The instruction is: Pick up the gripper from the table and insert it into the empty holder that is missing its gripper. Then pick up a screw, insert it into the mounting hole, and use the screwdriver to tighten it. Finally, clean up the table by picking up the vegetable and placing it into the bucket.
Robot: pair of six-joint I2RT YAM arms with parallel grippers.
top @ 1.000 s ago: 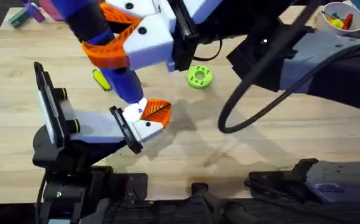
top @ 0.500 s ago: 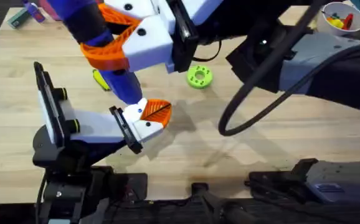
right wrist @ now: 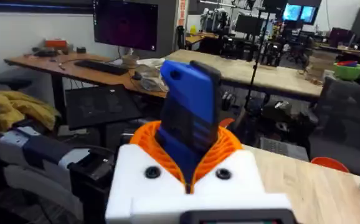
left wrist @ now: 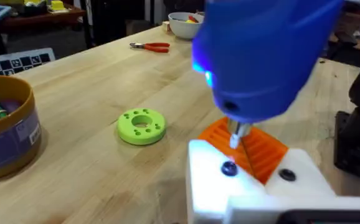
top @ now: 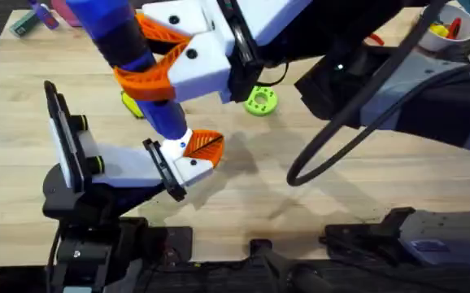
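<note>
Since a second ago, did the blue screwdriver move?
Yes, a little. In the overhead view the screwdriver and the right gripper holding it shifted slightly right, closing on the green ring, which stayed put.

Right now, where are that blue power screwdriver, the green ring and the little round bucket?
screwdriver (left wrist: 264,56): left wrist view, on its blue body.
green ring (left wrist: 141,126): left wrist view, on its flat top.
bucket (left wrist: 9,140): left wrist view, on its blue side wall.

A robotics lab or workshop is indicated: a pale plank worktop (top: 365,187) carries red-handled pliers (left wrist: 151,46), and behind it desks with a dark monitor (right wrist: 133,25), a keyboard (right wrist: 99,66), further screens (right wrist: 295,12) and tripods are seen.
</note>
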